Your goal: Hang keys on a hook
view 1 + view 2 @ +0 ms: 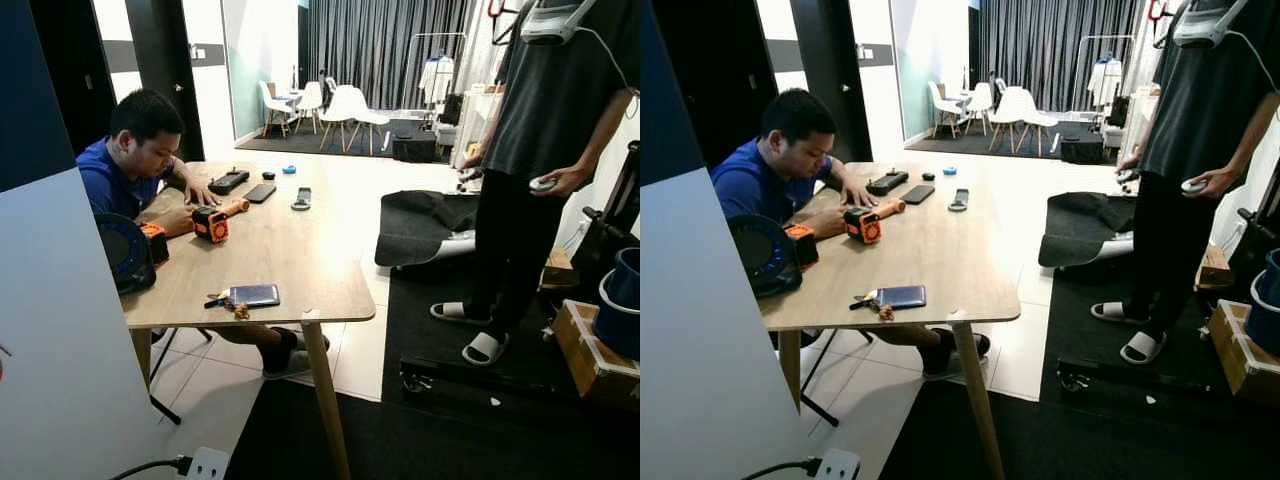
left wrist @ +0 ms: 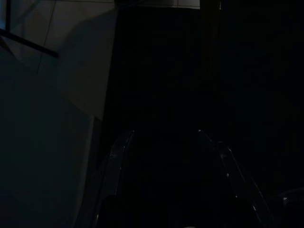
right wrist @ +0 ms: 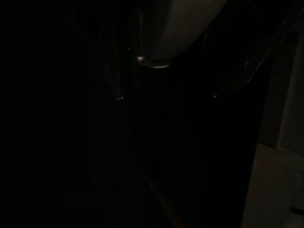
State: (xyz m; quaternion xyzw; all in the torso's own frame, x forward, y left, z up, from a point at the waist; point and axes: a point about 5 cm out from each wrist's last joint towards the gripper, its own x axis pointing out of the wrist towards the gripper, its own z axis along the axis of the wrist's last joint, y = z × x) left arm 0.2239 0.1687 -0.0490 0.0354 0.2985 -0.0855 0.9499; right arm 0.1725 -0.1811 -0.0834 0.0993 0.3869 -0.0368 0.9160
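A small bunch of keys (image 1: 222,301) lies on the wooden table (image 1: 300,250) near its front edge, touching a dark blue wallet-like case (image 1: 254,294). Both arms hang idle in the shade. In the dark left wrist view, my left gripper (image 2: 164,133) shows faint finger outlines standing apart, with nothing between them. My right gripper (image 3: 166,97) is equally dim, its two tips apart and a pale, rounded object visible between them. A tall white board (image 1: 60,330) stands close on the left.
A seated person in blue (image 1: 120,175) works on an orange tool (image 1: 212,222) at the table's far left. Another person (image 1: 540,150) stands at right holding controllers. A cable reel (image 1: 125,250), a floor power strip (image 1: 205,463), a wooden box (image 1: 595,355) and a blue bucket (image 1: 620,300) are nearby.
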